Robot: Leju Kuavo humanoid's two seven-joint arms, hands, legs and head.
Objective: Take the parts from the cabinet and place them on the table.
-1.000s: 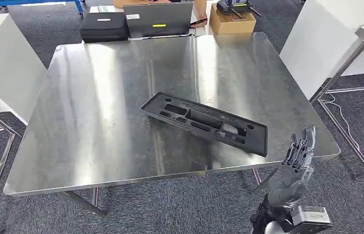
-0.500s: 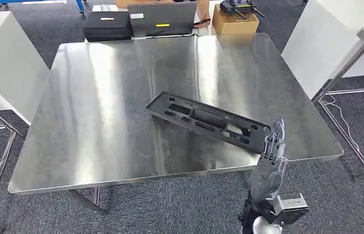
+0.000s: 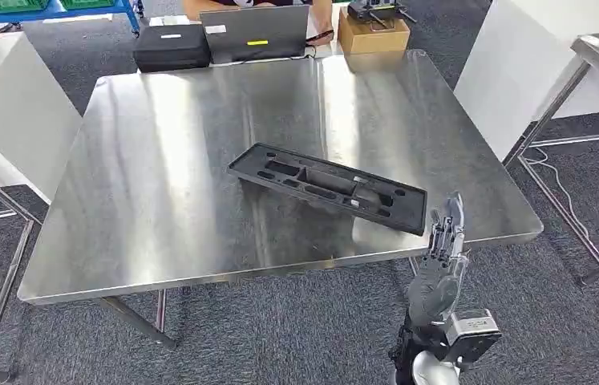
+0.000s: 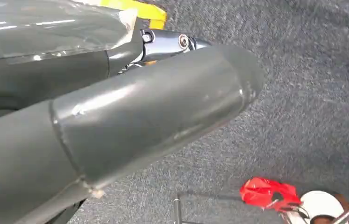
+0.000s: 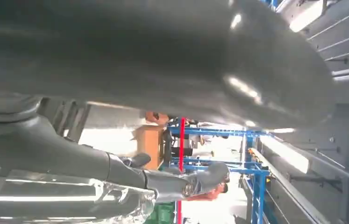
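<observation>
Near the table's (image 3: 159, 200) front right edge lies the black part (image 3: 328, 188), flat on the steel, its right end close to the rim. A careless brush from the right hand (image 3: 444, 257) could nudge that end over the edge, I judge, since steel gives little grip. That hand stands just off the near edge, fingers (image 3: 448, 228) straight and raised, apart, holding nothing and touching neither part nor table. The left hand (image 4: 116, 126) is spread.
</observation>
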